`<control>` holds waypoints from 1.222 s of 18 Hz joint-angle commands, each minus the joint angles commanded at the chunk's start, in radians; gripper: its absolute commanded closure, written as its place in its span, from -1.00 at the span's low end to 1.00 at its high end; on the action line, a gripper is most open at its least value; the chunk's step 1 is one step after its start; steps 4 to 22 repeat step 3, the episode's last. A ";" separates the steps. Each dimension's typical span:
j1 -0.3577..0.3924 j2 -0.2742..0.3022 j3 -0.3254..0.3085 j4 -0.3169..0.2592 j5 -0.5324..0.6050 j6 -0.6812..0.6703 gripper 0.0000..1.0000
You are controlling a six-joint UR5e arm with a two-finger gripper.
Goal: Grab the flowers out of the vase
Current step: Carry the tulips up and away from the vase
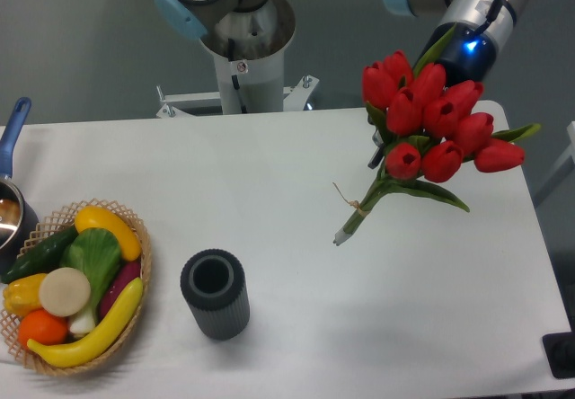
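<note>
No words can be read anywhere. The white table [269,174] is standing by a grey wall. The gripper [409,143] is hiding behind the flowers [431,129], so I cannot tell how its fingers sit. The flowers are hanging up in the air. The vase [215,293] is standing far down-left, next to a basket [135,237] of fruit.

My workplace: a robotics lab bench

I am working at a bare white table [269,174] in front of a plain grey wall [81,39], my arm's metal pedestal [244,57] bolted behind it, with toy produce sitting in a wicker basket [135,237] and a blue-handled pot [11,192] as staged props.
</note>
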 joint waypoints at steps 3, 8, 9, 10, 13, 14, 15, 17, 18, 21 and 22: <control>0.002 0.002 -0.003 0.000 0.000 0.000 0.11; 0.002 0.002 -0.003 0.000 0.000 0.000 0.11; 0.002 0.002 -0.003 0.000 0.000 0.000 0.11; 0.002 0.002 -0.003 0.000 0.000 0.000 0.11; 0.002 0.002 -0.003 0.000 0.000 0.000 0.11; 0.002 0.002 -0.003 0.000 0.000 0.000 0.11; 0.002 0.002 -0.003 0.000 0.000 0.000 0.11; 0.002 0.002 -0.003 0.000 0.000 0.000 0.11; 0.002 0.002 -0.003 0.000 0.000 0.000 0.11; 0.002 0.002 -0.003 0.000 0.000 0.000 0.11; 0.002 0.002 -0.003 0.000 0.000 0.000 0.11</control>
